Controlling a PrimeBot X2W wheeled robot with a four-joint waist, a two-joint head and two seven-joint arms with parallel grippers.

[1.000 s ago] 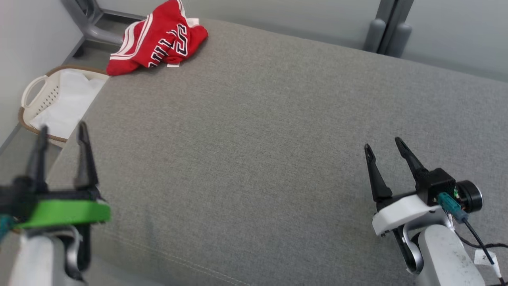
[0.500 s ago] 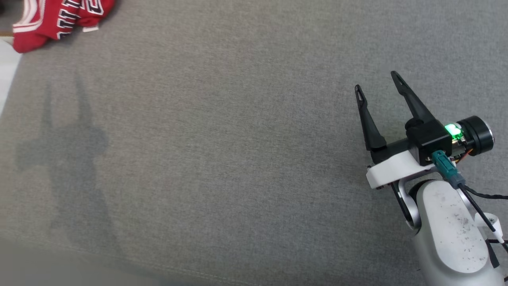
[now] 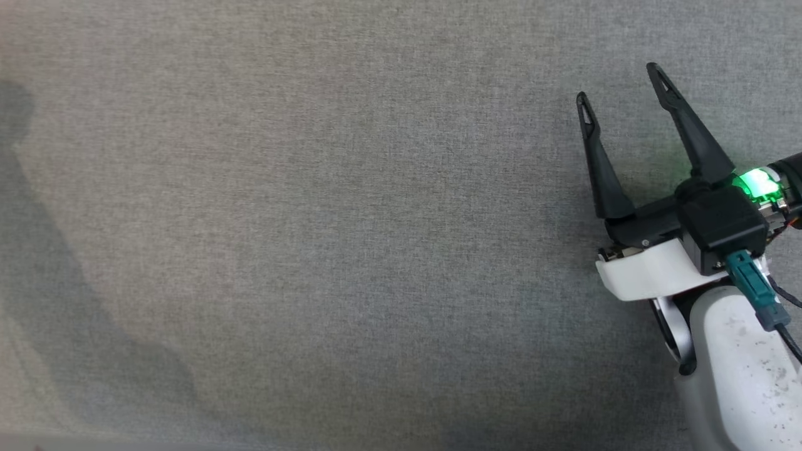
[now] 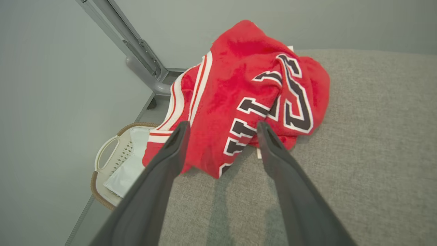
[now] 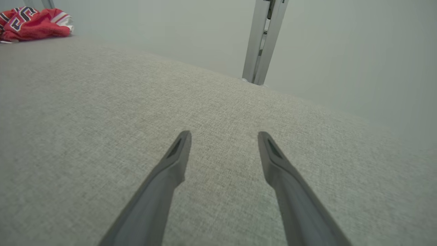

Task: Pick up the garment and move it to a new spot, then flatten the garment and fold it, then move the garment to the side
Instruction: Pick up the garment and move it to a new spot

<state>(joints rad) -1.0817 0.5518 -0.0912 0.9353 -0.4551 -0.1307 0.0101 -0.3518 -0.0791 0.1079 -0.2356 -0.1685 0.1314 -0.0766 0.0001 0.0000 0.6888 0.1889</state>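
Note:
The garment is a crumpled red T-shirt with white striped trim and navy white-outlined lettering, heaped at the far corner of the grey padded surface. My left gripper hovers just short of it, open, fingers spread to either side of the heap's near edge and holding nothing. In the right wrist view the garment lies far off at the top left. My right gripper stands open above bare grey fabric at the right of the head view; the right wrist view shows this gripper empty.
A white perforated laundry basket with a brown rim sits on the floor beside the corner under the garment. Grey metal posts rise behind the surface against the pale wall. The left arm's shadow falls on the fabric.
The head camera has tilted down and swung, so the garment, basket and left gripper have slid out of its picture. The right gripper looms larger in the head view, still open.

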